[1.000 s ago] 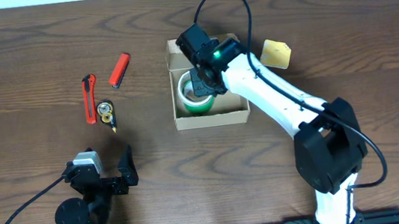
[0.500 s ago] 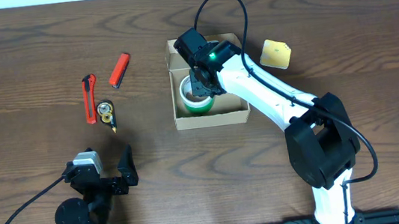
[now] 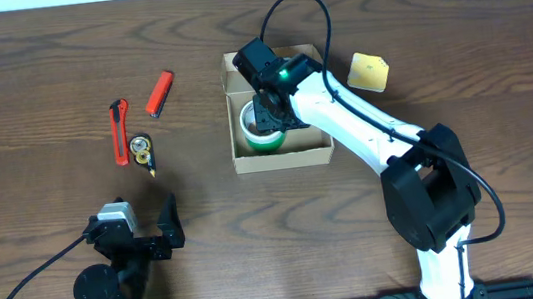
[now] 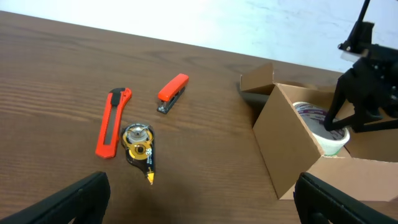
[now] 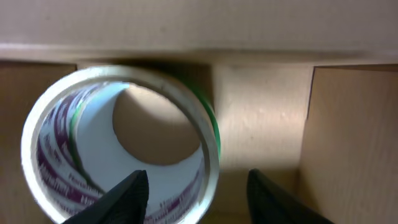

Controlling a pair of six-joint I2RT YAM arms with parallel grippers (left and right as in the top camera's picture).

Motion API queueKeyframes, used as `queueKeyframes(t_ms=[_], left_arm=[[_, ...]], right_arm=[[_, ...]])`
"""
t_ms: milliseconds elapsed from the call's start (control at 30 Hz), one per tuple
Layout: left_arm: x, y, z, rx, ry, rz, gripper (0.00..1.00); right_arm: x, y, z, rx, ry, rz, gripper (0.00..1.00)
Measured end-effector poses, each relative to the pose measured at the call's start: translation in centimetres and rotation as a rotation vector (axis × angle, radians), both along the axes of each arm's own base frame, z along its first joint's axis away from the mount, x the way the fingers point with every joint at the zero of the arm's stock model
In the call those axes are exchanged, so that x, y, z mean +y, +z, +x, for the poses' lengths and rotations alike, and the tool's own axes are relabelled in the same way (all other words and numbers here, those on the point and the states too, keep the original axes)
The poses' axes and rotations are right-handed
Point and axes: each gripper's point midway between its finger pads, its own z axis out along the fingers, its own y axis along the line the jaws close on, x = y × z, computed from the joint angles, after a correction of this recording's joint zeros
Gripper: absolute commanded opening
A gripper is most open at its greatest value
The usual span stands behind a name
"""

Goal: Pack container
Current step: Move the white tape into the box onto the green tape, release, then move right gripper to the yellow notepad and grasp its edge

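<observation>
The container (image 3: pixel 283 160) is a tan cardboard box standing open at the table's middle, its flap folded back at the far side. A white and green tape roll (image 3: pixel 257 138) lies in its left half. My right gripper (image 3: pixel 268 117) reaches down into the box over the roll. In the right wrist view its jaws (image 5: pixel 198 186) are open, one finger inside the roll (image 5: pixel 62 124) and one outside, with the roll's wall loose between them. My left gripper (image 3: pixel 143 216) rests open near the front left edge, holding nothing. In the left wrist view the box (image 4: pixel 292 149) sits ahead to the right.
An orange box cutter (image 3: pixel 120 131), a red stapler (image 3: pixel 160 92) and a small round correction-tape dispenser (image 3: pixel 142 152) lie on the left of the table. A yellow sponge (image 3: pixel 369 70) lies right of the box. The box's right half (image 5: pixel 348 137) holds nothing.
My right gripper's jaws have spread apart off the tape roll, which now lies loose in the box. The left arm has not moved.
</observation>
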Motion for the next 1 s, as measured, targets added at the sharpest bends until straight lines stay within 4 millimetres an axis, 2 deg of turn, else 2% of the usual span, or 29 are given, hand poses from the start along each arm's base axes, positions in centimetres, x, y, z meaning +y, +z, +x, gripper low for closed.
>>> queueKeyframes(t_ms=[100, 200, 267, 333, 400, 433, 467, 533, 633, 1000], left_arm=[[0.0, 0.0, 0.0, 0.000, 0.000, 0.000, 0.95], [0.0, 0.0, 0.0, 0.000, 0.000, 0.000, 0.95], [0.0, 0.0, 0.0, 0.000, 0.000, 0.000, 0.95], [0.0, 0.0, 0.0, 0.000, 0.000, 0.000, 0.95], [0.0, 0.0, 0.0, 0.000, 0.000, 0.000, 0.95], [0.0, 0.0, 0.0, 0.000, 0.000, 0.000, 0.95], [0.0, 0.0, 0.0, 0.000, 0.000, 0.000, 0.95], [0.0, 0.0, 0.0, 0.000, 0.000, 0.000, 0.95], [0.0, 0.0, 0.0, 0.000, 0.000, 0.000, 0.95], [0.0, 0.0, 0.0, 0.000, 0.000, 0.000, 0.95]], right_arm=[[0.1, 2.2, 0.4, -0.037, 0.026, 0.022, 0.63], [-0.9, 6.6, 1.2, -0.126, 0.030, 0.060, 0.71], [-2.8, 9.9, 1.9, -0.194, -0.001, 0.076, 0.75], [-5.6, 12.8, 2.8, -0.258, -0.053, 0.080, 0.80], [-9.0, 14.6, 3.7, -0.298, -0.123, 0.070, 0.87], [-10.4, 14.8, 4.1, -0.304, -0.154, 0.064, 0.91], [-11.8, 14.9, 4.4, -0.306, -0.185, 0.054, 0.96], [-14.8, 14.2, 5.3, -0.294, -0.255, 0.032, 0.97], [-17.2, 12.7, 6.3, -0.271, -0.311, 0.002, 0.99], [-20.1, 3.5, 9.6, -0.146, -0.390, -0.056, 0.99]])
